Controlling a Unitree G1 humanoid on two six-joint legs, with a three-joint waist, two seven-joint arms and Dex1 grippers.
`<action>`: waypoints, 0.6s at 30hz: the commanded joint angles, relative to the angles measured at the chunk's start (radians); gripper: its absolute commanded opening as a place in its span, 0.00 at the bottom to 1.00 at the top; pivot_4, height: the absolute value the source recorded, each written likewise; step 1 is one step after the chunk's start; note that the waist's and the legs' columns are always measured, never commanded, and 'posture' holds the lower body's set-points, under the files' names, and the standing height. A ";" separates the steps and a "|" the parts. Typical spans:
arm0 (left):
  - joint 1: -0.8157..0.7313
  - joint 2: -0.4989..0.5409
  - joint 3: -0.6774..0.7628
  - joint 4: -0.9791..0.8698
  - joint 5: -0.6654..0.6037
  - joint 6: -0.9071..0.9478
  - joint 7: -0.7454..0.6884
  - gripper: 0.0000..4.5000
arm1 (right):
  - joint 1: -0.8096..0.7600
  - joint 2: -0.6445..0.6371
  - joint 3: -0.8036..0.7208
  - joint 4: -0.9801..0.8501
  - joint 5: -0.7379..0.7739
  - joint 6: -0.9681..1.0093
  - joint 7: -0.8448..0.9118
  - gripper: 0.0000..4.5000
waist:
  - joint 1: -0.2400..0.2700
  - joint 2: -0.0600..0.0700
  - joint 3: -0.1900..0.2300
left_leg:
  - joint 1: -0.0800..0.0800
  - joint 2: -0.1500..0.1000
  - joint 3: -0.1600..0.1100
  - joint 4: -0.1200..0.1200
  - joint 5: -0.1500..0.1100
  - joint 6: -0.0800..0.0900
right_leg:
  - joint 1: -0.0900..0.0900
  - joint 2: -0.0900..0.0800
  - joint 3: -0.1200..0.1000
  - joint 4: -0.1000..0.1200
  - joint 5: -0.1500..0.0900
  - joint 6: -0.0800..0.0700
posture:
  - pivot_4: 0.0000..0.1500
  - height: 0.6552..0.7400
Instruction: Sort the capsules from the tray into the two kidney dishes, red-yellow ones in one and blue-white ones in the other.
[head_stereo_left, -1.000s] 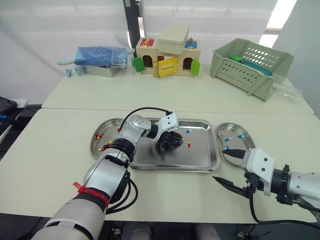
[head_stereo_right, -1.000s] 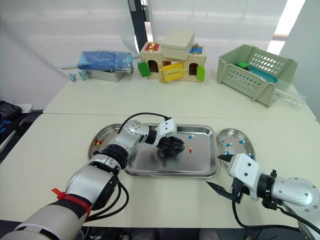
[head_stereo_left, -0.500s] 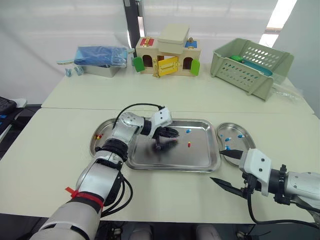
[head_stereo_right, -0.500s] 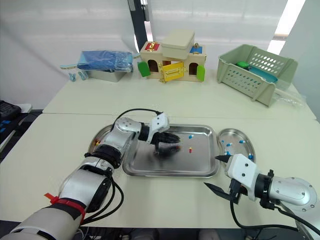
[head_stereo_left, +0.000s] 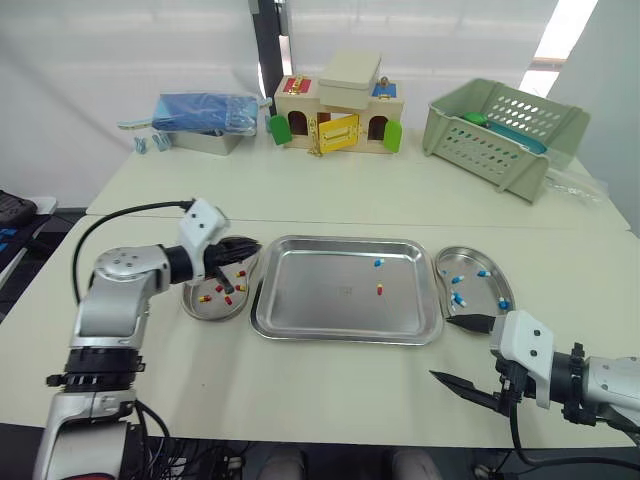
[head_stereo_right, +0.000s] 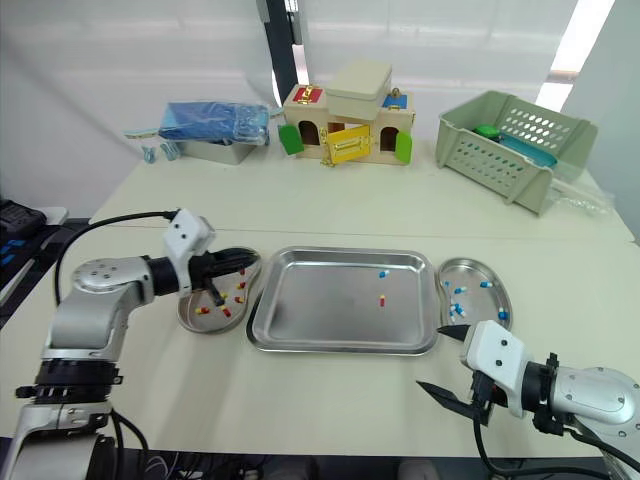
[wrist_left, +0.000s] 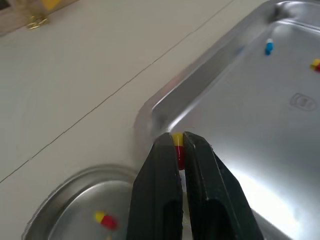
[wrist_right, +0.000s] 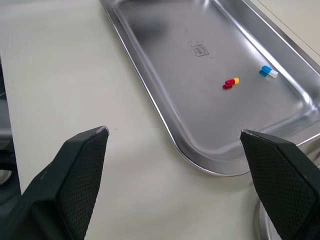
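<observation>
My left gripper (head_stereo_left: 236, 256) hangs over the left kidney dish (head_stereo_left: 203, 306), by the tray's left rim. It is shut on a red-yellow capsule (wrist_left: 177, 146) that shows between its fingertips. That dish holds several red-yellow capsules (head_stereo_left: 210, 294). The steel tray (head_stereo_left: 320, 318) carries one blue-white capsule (head_stereo_left: 378, 263) and one red-yellow capsule (head_stereo_left: 379, 290). Several blue-white capsules lie in the right kidney dish (head_stereo_left: 484, 291). My right gripper (head_stereo_left: 450, 350) stands open above the table, just in front of that dish, with nothing between its fingers.
At the back of the table stand a wooden toy house (head_stereo_left: 335, 108), a green plastic basket (head_stereo_left: 498, 128) and a metal box holding a blue bag (head_stereo_left: 202, 118). Bare tabletop lies in front of the tray.
My left gripper has left the tray's middle and swung left over the left dish, carrying a red-yellow capsule. The right gripper has hardly moved.
</observation>
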 joint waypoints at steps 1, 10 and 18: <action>0.036 0.035 0.059 -0.008 -0.019 -0.009 0.048 0.00 | -0.014 -0.006 -0.020 -0.014 0.008 -0.017 0.008 0.99 | 0.000 0.000 0.000 | 0.000 0.000 0.000 0.000 0.000 0.000 | 0.000 0.000 0.000 0.000 0.000 0.000 | 1.00 1.00; 0.085 0.026 0.056 0.016 -0.034 -0.002 0.109 0.00 | -0.062 -0.013 -0.001 0.012 0.002 -0.016 0.017 0.99 | 0.002 0.000 0.000 | 0.000 0.000 0.000 0.000 0.000 0.000 | 0.000 0.000 0.000 0.000 0.000 0.000 | 1.00 1.00; 0.126 0.060 0.069 -0.070 -0.072 0.037 0.116 0.49 | -0.069 -0.013 -0.002 0.012 -0.003 -0.010 0.024 0.99 | 0.000 0.000 0.000 | 0.000 0.000 0.000 0.000 0.000 0.000 | -0.001 0.000 0.000 0.000 0.000 0.000 | 1.00 1.00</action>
